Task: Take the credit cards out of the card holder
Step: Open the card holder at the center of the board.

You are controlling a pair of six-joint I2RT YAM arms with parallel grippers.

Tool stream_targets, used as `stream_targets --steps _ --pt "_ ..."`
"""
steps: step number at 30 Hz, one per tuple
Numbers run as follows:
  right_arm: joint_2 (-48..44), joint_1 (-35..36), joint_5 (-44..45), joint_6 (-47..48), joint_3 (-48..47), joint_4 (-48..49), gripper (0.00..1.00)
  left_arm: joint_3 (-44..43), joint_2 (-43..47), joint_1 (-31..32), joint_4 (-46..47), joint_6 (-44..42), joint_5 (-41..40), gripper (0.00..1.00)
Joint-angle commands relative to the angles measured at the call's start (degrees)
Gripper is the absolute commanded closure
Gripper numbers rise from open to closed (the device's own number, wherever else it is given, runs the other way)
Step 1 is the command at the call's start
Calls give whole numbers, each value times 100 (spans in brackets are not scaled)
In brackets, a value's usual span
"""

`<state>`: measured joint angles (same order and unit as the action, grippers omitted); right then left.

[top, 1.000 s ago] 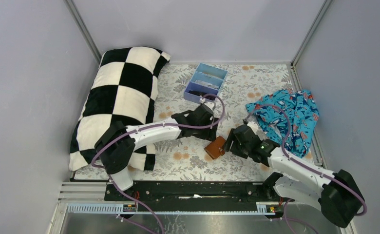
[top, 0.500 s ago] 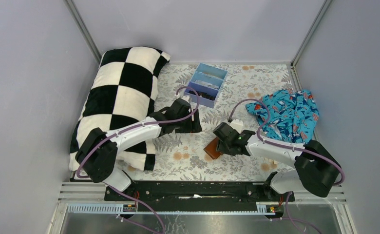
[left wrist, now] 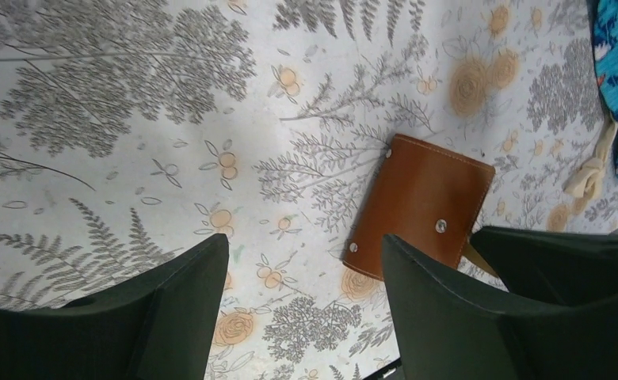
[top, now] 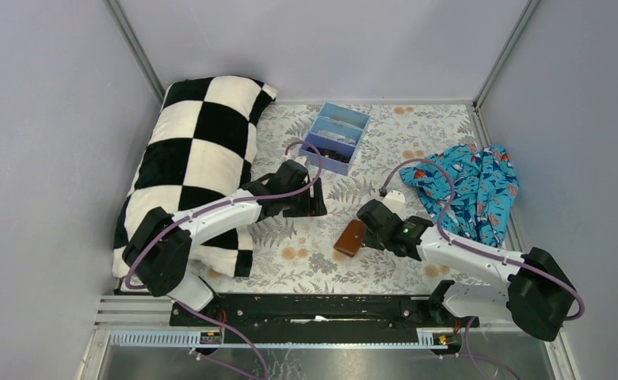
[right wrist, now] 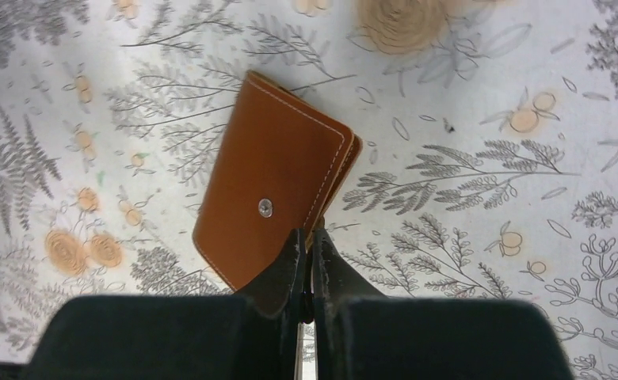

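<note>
Two black-and-white robot arms reach over a table (top: 417, 134) covered in a pale floral print. Between them lies the card holder (top: 350, 237), a small tan leather wallet. It is folded shut, with its stitched outside facing up and three metal snap studs showing. It sits near the middle of the table, toward the near edge. Its long axis runs on a diagonal, with one short end pointing near-left and the other far-right.

The right tool (top: 367, 231) is at the wallet's right-hand long edge. Its two fingers (right wrist: 282, 273) are pressed together with only a hairline between them, their tips over that edge. I cannot tell whether they pinch any leather. The left tool (left wrist: 304, 249) hovers just to the left of the wallet, apart from it, with its fingers spread wide and holding nothing.

Farther back stands a blue three-compartment tray (top: 347, 111). A black-and-white checked pillow (top: 199, 150) lies along the left side. A crumpled blue patterned cloth (top: 471, 190) lies on the right.
</note>
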<state>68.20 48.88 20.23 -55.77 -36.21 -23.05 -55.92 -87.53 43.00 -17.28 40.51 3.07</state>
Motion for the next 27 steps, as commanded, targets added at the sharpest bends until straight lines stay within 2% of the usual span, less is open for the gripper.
stream_targets --steps 1,8,14,18,27 --pt "-47 117 -88 771 -580 408 100 -301 259 -361 -165 -154 -38 25" --pt "748 226 -780 1312 -1553 872 100 -10 1013 -1103 -313 -183 148 25" --pt "1138 220 -777 1576 -1842 908 100 250 1131 -1207 -124 -91 553 22" --pt "890 203 -616 1624 -1441 741 100 546 1060 -1207 306 96 1112 23" --pt "-257 -132 -81 1059 227 -28 100 583 806 -1185 366 198 1121 23"
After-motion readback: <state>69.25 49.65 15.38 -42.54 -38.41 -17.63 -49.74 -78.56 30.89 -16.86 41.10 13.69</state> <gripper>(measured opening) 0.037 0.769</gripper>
